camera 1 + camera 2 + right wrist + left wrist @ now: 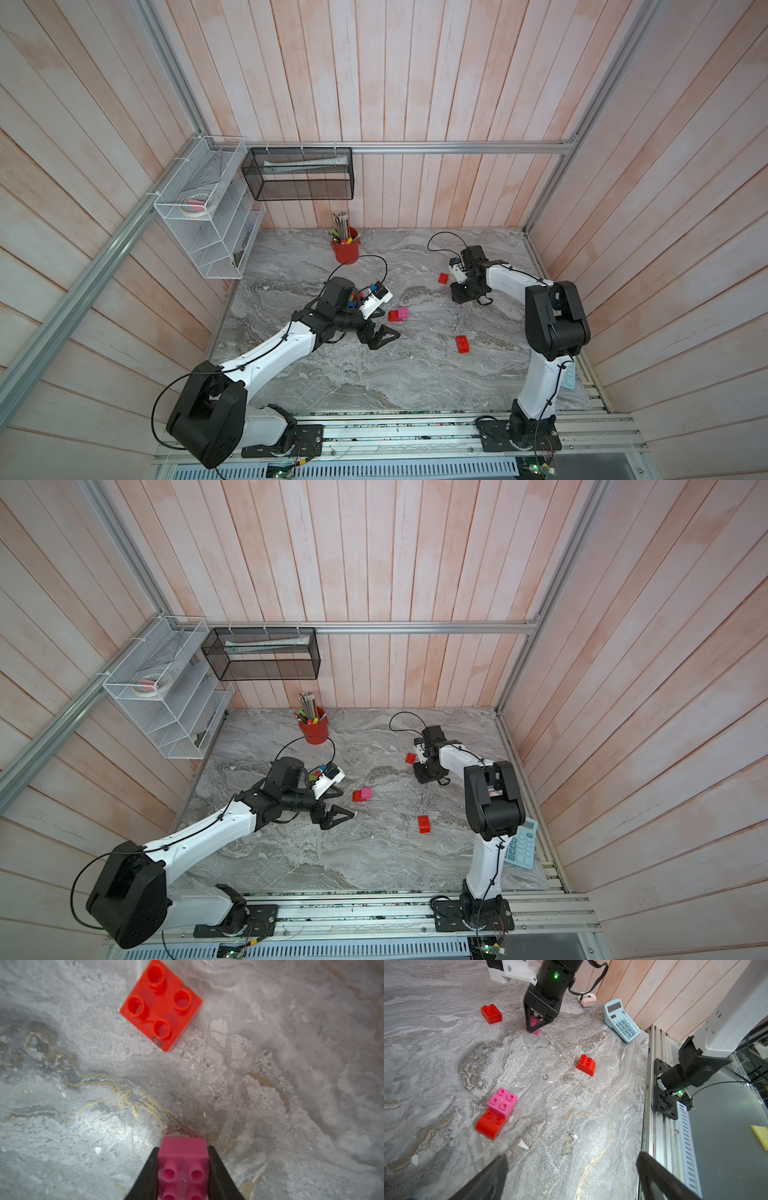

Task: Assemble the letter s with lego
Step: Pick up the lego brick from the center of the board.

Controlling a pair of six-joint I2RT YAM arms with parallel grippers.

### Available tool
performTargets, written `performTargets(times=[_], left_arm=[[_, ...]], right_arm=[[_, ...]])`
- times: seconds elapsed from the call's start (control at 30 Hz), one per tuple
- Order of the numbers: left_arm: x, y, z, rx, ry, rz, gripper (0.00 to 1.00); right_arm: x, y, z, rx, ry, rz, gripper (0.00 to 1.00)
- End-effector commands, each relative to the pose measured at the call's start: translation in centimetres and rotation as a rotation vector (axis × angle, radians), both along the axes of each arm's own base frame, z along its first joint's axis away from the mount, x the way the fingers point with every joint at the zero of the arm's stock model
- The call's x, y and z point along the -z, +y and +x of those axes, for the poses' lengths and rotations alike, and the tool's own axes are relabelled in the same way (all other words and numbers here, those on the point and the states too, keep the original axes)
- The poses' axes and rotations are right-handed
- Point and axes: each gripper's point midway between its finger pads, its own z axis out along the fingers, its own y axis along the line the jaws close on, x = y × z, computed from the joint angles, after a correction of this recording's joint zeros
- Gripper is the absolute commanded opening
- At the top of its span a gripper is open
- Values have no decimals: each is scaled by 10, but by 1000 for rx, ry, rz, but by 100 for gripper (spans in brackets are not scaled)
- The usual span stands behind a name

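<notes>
The right hand (533,1028) is clamped on a pink brick (182,1159) sitting on the bench (83,1126), near a red square brick (161,1004). The left hand (571,1167) gapes wide and empty near a pink-on-red stack (500,1109).

Front tabletop (353,374) lies open — one red brick (462,344) intrudes

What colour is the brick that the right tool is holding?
Pink. The brick shows best in the right wrist view, clamped in the right tool.
</notes>
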Motion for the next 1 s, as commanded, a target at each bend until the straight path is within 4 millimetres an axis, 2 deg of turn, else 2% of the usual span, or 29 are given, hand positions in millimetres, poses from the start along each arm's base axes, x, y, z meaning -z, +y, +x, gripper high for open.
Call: performTargets(times=[0.0,0.17,0.3,0.47,0.73,0.97], left_arm=[[-5,0,0,6,-24,9,100],[-5,6,-3,7,-29,36,100],[-5,16,-6,6,-29,56,100],[-8,31,-9,0,-16,65,100],[-7,54,-16,-26,-8,106,100],[-9,65,-25,-55,-1,100,100]], right_arm=[[1,-4,-2,5,7,-43,24],[-20,9,2,-78,-3,-45,23],[-41,41,-4,-255,-23,4,23],[-62,87,-23,-534,-12,58,23],[-81,147,-53,-835,-15,108,23],[-82,184,-67,-980,-5,107,23]])
